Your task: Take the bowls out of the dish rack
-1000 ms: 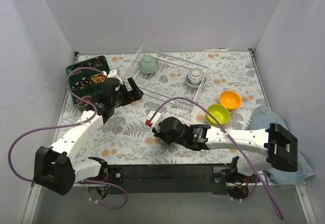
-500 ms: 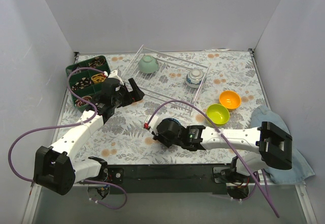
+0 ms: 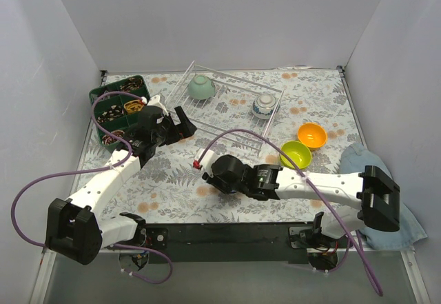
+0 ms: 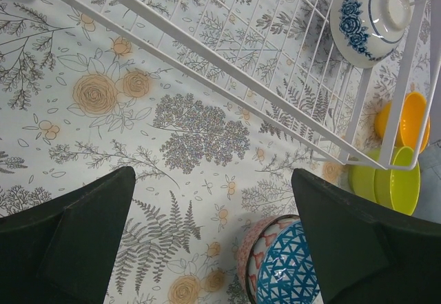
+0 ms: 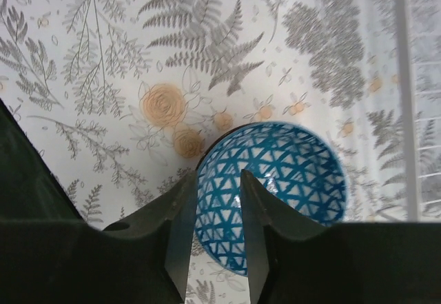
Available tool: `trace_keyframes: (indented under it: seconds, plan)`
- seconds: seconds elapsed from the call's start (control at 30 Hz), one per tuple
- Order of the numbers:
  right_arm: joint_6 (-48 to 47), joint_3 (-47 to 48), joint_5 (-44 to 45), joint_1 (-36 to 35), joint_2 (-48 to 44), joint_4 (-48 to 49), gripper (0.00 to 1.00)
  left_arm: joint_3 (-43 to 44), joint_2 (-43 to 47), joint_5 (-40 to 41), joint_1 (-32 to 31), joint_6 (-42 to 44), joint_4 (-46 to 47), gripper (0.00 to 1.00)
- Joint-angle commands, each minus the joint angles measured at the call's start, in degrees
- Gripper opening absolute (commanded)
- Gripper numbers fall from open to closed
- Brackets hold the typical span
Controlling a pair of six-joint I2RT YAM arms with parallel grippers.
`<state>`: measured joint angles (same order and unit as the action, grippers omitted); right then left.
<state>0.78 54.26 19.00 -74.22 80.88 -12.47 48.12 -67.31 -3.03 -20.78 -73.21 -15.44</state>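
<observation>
Currently: right fingers (image 5: 185,211) narrow, letting go of rim of blue bowl (image 5: 289,173). Left fingers (image 4: 83,235) wide, empty, over bench (image 4: 193,187); rack (image 4: 289,104) just ahead, floral bowl (image 4: 368,21) in its far corner.

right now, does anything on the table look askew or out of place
Only the dish rack: it sits turned at an angle to the edges of the table. The pale green bowl and blue-and-white bowl in it rest foot-up, and no spill or breakage shows.
</observation>
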Motion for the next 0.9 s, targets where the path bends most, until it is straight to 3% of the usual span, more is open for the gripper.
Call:
trace_keyframes:
  seconds: [0.0, 0.3, 0.47, 0.87]
  plan:
    - [-3.4, 7.3, 4.6, 2.3, -3.7, -2.6, 0.43, 1.2, 1.6, -1.3, 0.1, 0.9, -0.2, 0.98]
    - [-11.1, 14.5, 4.6, 19.5, -4.5, -7.0, 0.68, 1.8, 3.7, -2.5, 0.0, 0.5, -2.0, 0.98]
    - [-15.9, 19.0, 4.8, 28.0, 0.6, -7.3, 0.81, 1.9, 4.9, -3.5, 0.0, 0.6, -4.5, 0.98]
    - [-30.8, 31.4, 9.6, 34.2, 19.9, -8.1, 0.95, 1.0, 9.0, -3.4, -0.1, 2.5, -10.6, 0.98]
